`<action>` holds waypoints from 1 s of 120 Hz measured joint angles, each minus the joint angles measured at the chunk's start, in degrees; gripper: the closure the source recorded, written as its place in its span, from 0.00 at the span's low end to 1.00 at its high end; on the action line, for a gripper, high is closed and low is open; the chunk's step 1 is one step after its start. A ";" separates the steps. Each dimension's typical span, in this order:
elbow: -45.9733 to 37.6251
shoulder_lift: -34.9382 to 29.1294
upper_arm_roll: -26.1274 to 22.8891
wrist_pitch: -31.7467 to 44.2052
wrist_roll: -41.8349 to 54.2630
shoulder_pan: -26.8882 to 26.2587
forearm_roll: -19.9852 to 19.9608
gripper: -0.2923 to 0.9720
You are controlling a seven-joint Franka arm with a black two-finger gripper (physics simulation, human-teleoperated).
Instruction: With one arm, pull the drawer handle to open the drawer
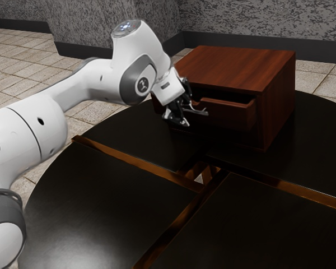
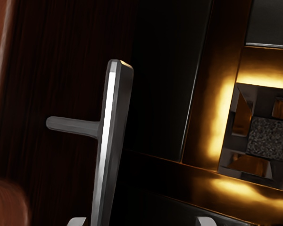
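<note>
The arm's thick white links (image 1: pixel 22 145) are lying closest to the lens, stretching across the dark round surface (image 1: pixel 101 213) toward the wooden cabinet (image 1: pixel 241 67) sitting at its far side. The claw (image 1: pixel 182 117) is hanging at the drawer (image 1: pixel 227 112) front with its fingers spread. The metal handle (image 2: pixel 114 141) is standing between them, close beside one fingertip rather than pinched, probably so the bar is being hooked for dragging. The drawer is jutting only slightly from the cabinet, so most of the pulling seems to be remaining.
</note>
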 joint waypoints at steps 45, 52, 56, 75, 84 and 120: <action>-7.06 -5.54 0.05 0.49 -0.83 0.06 -0.27 0.65; -8.60 -6.78 0.05 0.69 -1.00 0.06 -0.28 0.66; -9.42 -7.37 0.05 0.82 -1.09 0.06 -0.28 0.66; -13.08 -9.73 -0.02 1.57 -1.52 0.07 -0.29 0.65; -14.33 -10.54 -0.04 1.93 -1.71 0.06 -0.29 0.66; -21.37 -16.29 -0.11 3.45 -2.52 0.07 -0.29 0.67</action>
